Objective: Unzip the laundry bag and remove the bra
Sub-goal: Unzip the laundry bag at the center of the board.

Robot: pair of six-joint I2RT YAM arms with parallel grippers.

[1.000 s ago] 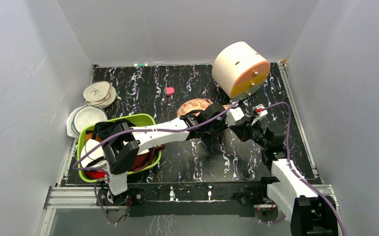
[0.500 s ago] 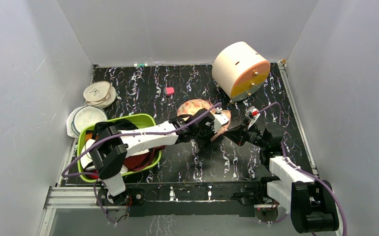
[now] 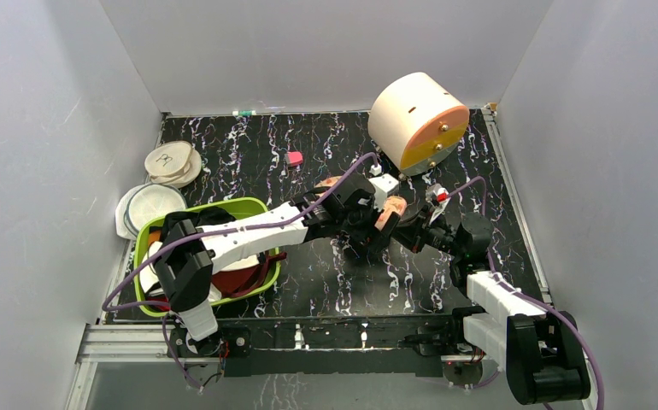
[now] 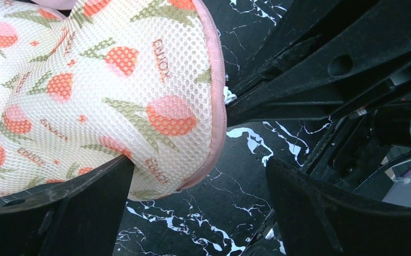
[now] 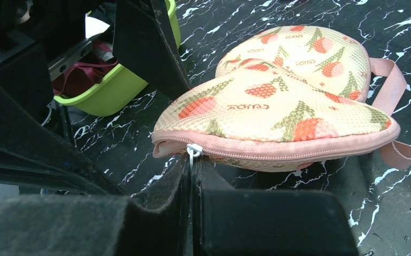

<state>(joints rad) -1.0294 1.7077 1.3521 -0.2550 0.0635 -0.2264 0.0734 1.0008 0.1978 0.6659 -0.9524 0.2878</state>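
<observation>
The laundry bag (image 5: 278, 101), peach mesh with red and green prints, lies on the black marbled table with its pink zipper edge shut. Its white zipper pull (image 5: 194, 151) is pinched in my right gripper (image 5: 192, 166), which is shut on it. In the left wrist view the laundry bag (image 4: 102, 90) fills the upper left. My left gripper (image 4: 200, 208) is open above the bag's end, one finger (image 4: 59, 213) against the fabric and bare table between the fingers. From above, only a peach patch of the bag (image 3: 392, 208) shows beside the left gripper (image 3: 381, 213) and right gripper (image 3: 405, 225). The bra is hidden.
A lime-green basin (image 3: 253, 207) holding dark red cloth sits at the left under the left arm. A cream drum (image 3: 415, 120) stands at the back right. A small pink block (image 3: 293, 158) and two stacks of white lids (image 3: 170, 162) are further left.
My left gripper has opened and let go of the bag's end. The right gripper stays shut on the zipper pull.
</observation>
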